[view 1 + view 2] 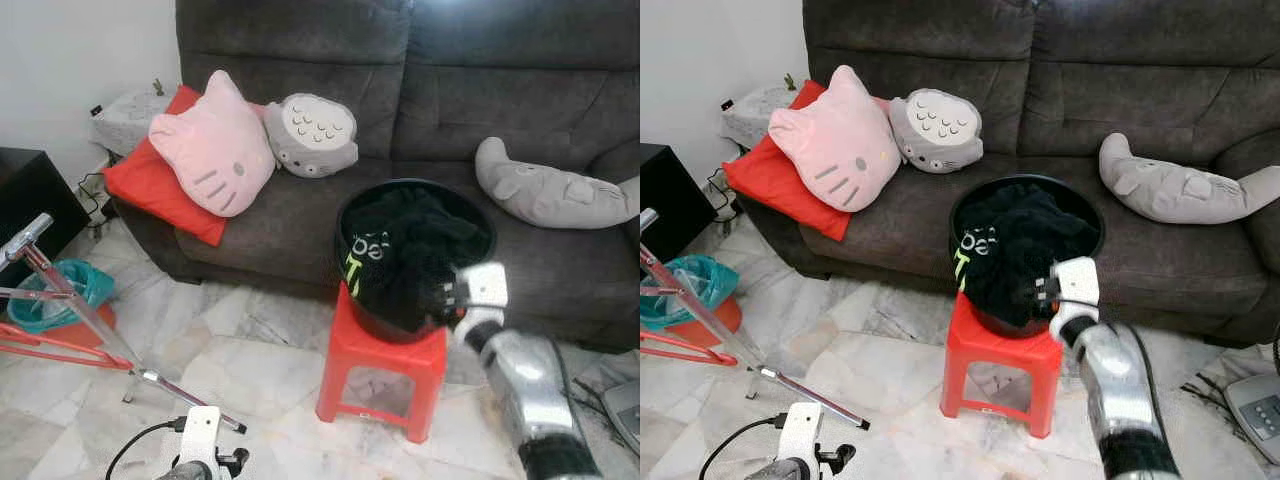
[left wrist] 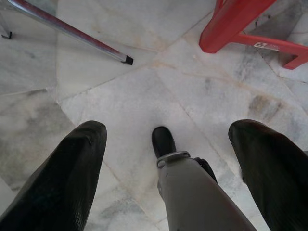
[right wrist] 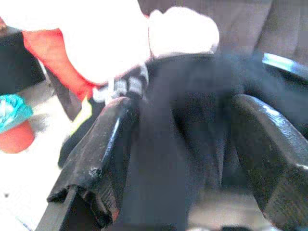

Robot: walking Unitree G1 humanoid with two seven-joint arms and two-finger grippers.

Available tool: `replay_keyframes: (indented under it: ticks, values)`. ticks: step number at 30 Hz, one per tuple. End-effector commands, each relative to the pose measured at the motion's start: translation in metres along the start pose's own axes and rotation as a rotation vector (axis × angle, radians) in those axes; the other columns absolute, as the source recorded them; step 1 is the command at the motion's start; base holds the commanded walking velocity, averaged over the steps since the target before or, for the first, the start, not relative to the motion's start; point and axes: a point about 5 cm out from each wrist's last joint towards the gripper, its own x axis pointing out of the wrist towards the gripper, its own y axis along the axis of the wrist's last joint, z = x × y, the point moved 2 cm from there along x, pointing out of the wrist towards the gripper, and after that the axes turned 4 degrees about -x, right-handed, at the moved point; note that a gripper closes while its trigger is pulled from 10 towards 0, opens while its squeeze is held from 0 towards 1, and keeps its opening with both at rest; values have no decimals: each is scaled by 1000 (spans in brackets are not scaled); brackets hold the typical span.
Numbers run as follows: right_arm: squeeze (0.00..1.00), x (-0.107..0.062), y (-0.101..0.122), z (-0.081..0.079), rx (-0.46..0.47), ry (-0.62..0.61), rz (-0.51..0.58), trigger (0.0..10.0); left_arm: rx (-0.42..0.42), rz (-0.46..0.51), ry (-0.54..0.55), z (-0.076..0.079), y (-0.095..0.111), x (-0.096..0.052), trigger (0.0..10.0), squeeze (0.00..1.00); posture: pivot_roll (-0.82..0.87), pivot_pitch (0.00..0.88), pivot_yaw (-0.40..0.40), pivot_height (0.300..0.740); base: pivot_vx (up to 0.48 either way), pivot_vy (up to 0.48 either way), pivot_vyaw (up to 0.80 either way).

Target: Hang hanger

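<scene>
I have my right end effector (image 1: 1040,292) reached into the black basin (image 1: 352,262) that sits on the red plastic stool (image 1: 380,352) in front of the grey sofa (image 1: 520,90). The stool lifts the basin to a height my arm can reach, which I take to be why the laundry is set there and not on the floor. In the right wrist view my two black fingers (image 3: 98,159) stand wide apart with dark cloth between them; the picture is blurred, so I cannot say they have closed on anything. The black garment (image 1: 415,250) is soft, crumpled and heaped above the rim, with pale lettering on one fold. I cannot make out a hanger in the pile; if it is there, the cloth hides it.

My left end effector (image 2: 166,159) hangs low over the marble floor (image 2: 168,82), its fingers spread wide and empty. Near it runs a thin chrome leg of the drying rack (image 1: 70,300), smooth and tubular with red bars lower down, probably where the hanger is meant to go. On the sofa lie a pink cat cushion (image 1: 212,145), a grey plush (image 1: 312,133) and a long grey seal plush (image 1: 550,190), all soft and well apart from the basin.
</scene>
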Motion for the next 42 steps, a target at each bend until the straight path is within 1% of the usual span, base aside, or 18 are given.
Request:
replay_keyframes:
  ticks: [1, 10, 12, 15, 17, 19, 20, 23, 26, 27, 30, 31, 32, 33, 36, 37, 41, 42]
  values:
    - [0, 3, 6, 0, -51, 24, 14, 10000, 24, -10, 2, 0, -2, 0, 10000, 0, -125, 8, 54, 740, 0, 0, 0]
    - [0, 9, 16, -5, -149, 123, 29, 10000, 25, -14, -5, 10, -5, 1, 10000, 0, -119, 0, 51, 740, 0, 0, 0]
    - [0, 7, 20, -3, -175, 107, 51, 10000, 25, -14, -7, 14, -3, 2, 10000, 0, -122, 0, 50, 740, 0, 0, 0]
    - [0, 0, 26, 2, -196, 32, 110, 10000, 26, -8, -9, 19, 0, 3, 10000, 0, -122, 0, 50, 740, 0, 0, 0]
    - [0, -4, 26, 1, -209, 22, 123, 10000, 26, -6, -8, 20, 1, 3, 10000, 0, -125, 0, 50, 740, 0, 0, 0]
    - [0, -19, 21, 2, -185, -70, 162, 10000, 25, -4, -5, 18, 0, 3, 10000, 0, -125, 0, 50, 740, 0, 0, 0]
    - [0, -19, 21, 2, -185, -70, 162, 10000, 25, -4, -5, 18, 0, 3, 10000, 0, -125, 0, 50, 740, 0, 0, 0]
    - [0, -33, 8, 4, -130, -175, 155, 10000, 23, -1, 0, 15, 0, 2, 10000, 0, -135, 0, 55, 740, 0, 0, 0]
    - [0, -41, 3, 4, -122, -232, 158, 10000, 17, 5, 7, 12, 2, 2, 10000, 0, -132, 0, 54, 740, 0, 0, 0]
    - [0, -49, 1, 5, -99, -314, 168, 10000, 15, 7, 13, 9, 4, 2, 10000, 0, -132, 0, 54, 740, 0, 0, 0]
    - [0, -59, -9, 3, -130, -376, 130, 10000, 10, -2, 34, -9, -3, -2, 10000, 0, -131, 1, 54, 740, 0, 0, 0]
    - [0, -64, -18, 1, -111, -402, 101, 10000, 8, -4, 41, -15, -6, -4, 10000, 0, -137, 2, 56, 740, 0, 0, 0]
    - [0, -67, -24, 0, -65, -424, 80, 10000, 8, -4, 42, -17, -7, -4, 10000, 0, -137, 2, 56, 740, 0, 0, 0]
    - [0, -69, -35, -3, 8, -440, 47, 10000, 8, -3, 43, -17, -8, -4, 10000, 0, -137, 1, 55, 740, 0, 0, 0]
    - [0, -68, -48, -3, 103, -478, 5, 10000, 8, -1, 42, -17, -7, -4, 10000, 0, -137, 1, 55, 740, 0, 0, 0]
    - [0, -66, -48, -2, 134, -485, 11, 10000, 8, 0, 42, -17, -7, -4, 10000, 0, -137, 1, 55, 740, 0, 0, 0]
    - [0, -58, -37, -3, 79, -460, 40, 10000, 3, 9, 43, -18, -6, -4, 10000, 0, -138, 0, 57, 740, 0, 0, 0]
    - [0, -53, -38, -4, 101, -449, 29, 10000, -10, 22, 39, -17, -4, -4, 10000, 0, -138, 0, 57, 740, 0, 0, 0]
